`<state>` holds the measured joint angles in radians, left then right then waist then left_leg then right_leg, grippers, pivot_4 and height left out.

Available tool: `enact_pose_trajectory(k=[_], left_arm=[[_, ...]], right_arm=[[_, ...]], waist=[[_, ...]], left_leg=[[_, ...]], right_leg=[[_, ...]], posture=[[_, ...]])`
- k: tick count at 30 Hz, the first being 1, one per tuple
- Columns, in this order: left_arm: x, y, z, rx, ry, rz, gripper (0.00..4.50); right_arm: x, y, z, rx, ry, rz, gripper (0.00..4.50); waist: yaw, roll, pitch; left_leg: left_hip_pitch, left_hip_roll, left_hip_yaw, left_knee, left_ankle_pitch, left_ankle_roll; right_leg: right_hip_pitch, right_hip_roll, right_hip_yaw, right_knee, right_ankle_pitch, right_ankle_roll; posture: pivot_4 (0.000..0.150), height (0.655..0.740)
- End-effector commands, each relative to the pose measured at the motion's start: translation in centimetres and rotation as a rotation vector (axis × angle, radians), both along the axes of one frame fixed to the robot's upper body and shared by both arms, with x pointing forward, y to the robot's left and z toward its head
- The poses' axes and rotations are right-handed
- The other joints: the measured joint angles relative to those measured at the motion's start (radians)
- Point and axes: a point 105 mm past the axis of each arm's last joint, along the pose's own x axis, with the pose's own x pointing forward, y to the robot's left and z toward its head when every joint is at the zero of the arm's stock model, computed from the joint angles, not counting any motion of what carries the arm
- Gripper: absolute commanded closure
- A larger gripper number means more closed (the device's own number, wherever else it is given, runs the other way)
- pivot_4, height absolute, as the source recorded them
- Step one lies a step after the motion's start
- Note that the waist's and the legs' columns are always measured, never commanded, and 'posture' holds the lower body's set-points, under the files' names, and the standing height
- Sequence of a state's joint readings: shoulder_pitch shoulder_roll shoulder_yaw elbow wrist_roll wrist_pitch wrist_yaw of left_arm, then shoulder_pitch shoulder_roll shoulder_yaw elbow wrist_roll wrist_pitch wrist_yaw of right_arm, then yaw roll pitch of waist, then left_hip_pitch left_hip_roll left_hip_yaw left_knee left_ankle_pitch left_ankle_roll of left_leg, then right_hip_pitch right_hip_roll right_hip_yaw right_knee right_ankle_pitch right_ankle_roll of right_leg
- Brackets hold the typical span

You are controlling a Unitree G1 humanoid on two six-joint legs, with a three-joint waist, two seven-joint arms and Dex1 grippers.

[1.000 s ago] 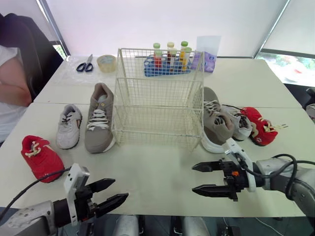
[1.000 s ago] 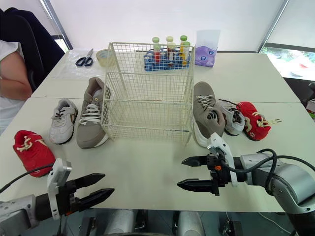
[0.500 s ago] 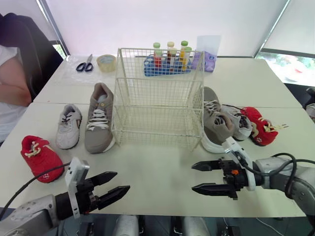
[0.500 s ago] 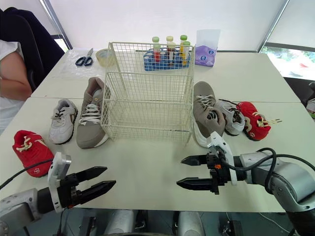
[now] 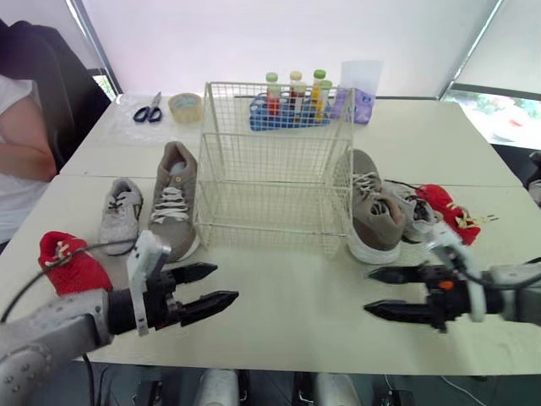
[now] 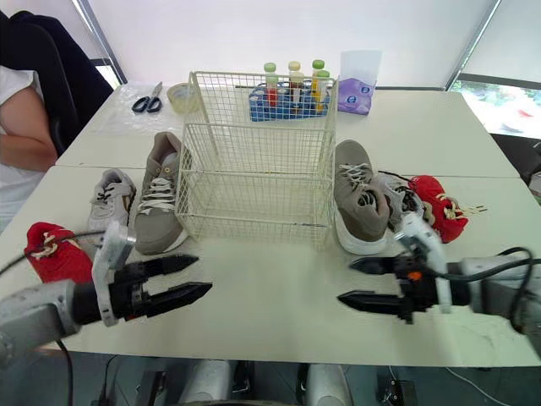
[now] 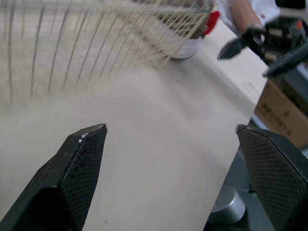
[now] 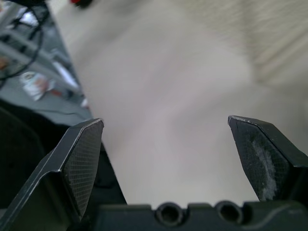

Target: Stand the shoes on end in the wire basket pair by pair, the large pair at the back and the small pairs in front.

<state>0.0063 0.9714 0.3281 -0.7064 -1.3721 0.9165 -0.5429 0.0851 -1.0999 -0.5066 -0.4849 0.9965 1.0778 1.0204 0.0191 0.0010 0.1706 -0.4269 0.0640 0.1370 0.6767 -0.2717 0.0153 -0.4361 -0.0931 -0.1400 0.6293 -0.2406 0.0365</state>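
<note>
Presently I am hovering my left gripper (image 5: 223,284) and right gripper (image 5: 369,292), both spread apart, before the empty wire basket (image 5: 275,85); the large grey shoe (image 5: 373,216) beside it is best gripped mid-body first, for the back row.

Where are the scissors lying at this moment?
In the head views, the scissors lie far back on the robot's left side, just left of the tape roll, which sits beside the far left corner of the wire basket.

Left pincer (image 5: 226,282) and right pincer (image 5: 368,291) hover empty, fingers spread.
</note>
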Motion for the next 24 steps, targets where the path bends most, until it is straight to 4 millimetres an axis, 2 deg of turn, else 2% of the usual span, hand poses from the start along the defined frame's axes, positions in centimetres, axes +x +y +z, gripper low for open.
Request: enact_pose_trajectory(k=[1, 3, 6, 10, 13, 16, 18, 20, 22, 24], left_arm=[[-0.5, -1.2, 2.6, -0.041, -0.021, -0.125, 0.09], [-0.2, -1.7, 3.0, -0.055, -0.022, -0.143, 0.09], [0.5, -2.1, 3.1, -0.084, -0.022, -0.139, 0.09], [1.3, -2.5, 2.9, -0.101, -0.036, -0.11, 0.09], [1.5, -2.8, 2.7, -0.109, -0.039, -0.093, 0.09], [1.4, -2.8, 2.5, -0.11, -0.034, -0.084, 0.09], [1.2, -2.2, 2.0, -0.11, 0.003, -0.062, 0.09], [0.8, -1.5, 1.3, -0.099, 0.048, -0.051, 0.09], [0.1, -0.8, 0.0, -0.049, 0.084, -0.057, 0.09], [-0.3, -0.4, -0.5, -0.018, 0.096, -0.07, 0.09]], right_arm=[[0.7, -1.3, 1.5, 0.015, -0.154, -0.174, 0.0], [1.5, -1.6, 1.4, 0.043, -0.25, -0.3, 0.0], [1.7, -0.5, 0.7, 0.095, -0.316, -0.404, 0.0], [2.3, 0.6, 0.1, 0.125, -0.356, -0.505, 0.0], [3.1, 0.5, -0.1, 0.128, -0.394, -0.588, 0.0], [3.5, 0.5, 0.0, 0.139, -0.405, -0.599, 0.0], [2.8, 1.1, 0.9, 0.152, -0.391, -0.461, 0.0], [2.3, 0.9, 2.0, 0.131, -0.38, -0.357, 0.0], [3.6, -0.8, 4.8, 0.03, -0.442, -0.271, 0.0], [5.0, -1.4, 8.1, -0.019, -0.511, -0.204, 0.0]], waist=[[-0.002, -0.001, 0.0], [-0.008, -0.002, -0.001], [-0.008, 0.0, 0.0], [-0.006, 0.0, 0.0], [-0.006, 0.0, 0.0], [-0.007, 0.0, 0.0], [-0.008, 0.0, 0.0], [-0.01, 0.001, 0.001], [-0.01, 0.0, 0.001], [-0.014, 0.004, 0.006]], left_leg=[[0.0, 0.0, 0.0, 0.0, 0.0, 0.0], [0.0, 0.0, 0.0, -0.002, 0.001, 0.002], [0.001, 0.0, 0.001, -0.004, 0.002, 0.002], [0.002, 0.0, 0.0, -0.009, 0.005, -0.003], [0.002, 0.0, 0.0, -0.009, 0.006, -0.003], [0.002, -0.001, 0.0, -0.009, 0.006, -0.003], [0.002, -0.001, 0.0, -0.009, 0.006, -0.003], [0.002, -0.001, 0.001, -0.009, 0.006, -0.003], [0.003, 0.0, 0.001, -0.009, 0.006, -0.003], [0.004, -0.001, 0.001, -0.008, 0.006, -0.003]], right_leg=[[0.004, 0.0, 0.0, 0.0, 0.0, 0.0], [0.004, 0.001, 0.0, -0.001, 0.0, 0.001], [0.003, 0.005, 0.002, 0.0, 0.001, 0.006], [0.002, 0.006, 0.002, 0.001, 0.0, 0.008], [0.002, 0.006, 0.002, 0.001, -0.001, 0.008], [0.002, 0.006, 0.003, 0.001, 0.0, 0.007], [0.002, 0.006, 0.003, 0.001, 0.001, 0.006], [0.002, 0.006, 0.003, 0.001, 0.001, 0.006], [0.002, 0.007, 0.003, 0.001, 0.001, 0.006], [0.002, 0.007, 0.003, 0.001, 0.0, 0.003]], posture=[[0.15, 0.7357], [0.15, 0.7357], [0.15, 0.7357], [0.15, 0.7357], [0.15, 0.7357], [0.15, 0.7357], [0.15, 0.7357], [0.15, 0.7357], [0.15, 0.7357], [0.15, 0.7357]])
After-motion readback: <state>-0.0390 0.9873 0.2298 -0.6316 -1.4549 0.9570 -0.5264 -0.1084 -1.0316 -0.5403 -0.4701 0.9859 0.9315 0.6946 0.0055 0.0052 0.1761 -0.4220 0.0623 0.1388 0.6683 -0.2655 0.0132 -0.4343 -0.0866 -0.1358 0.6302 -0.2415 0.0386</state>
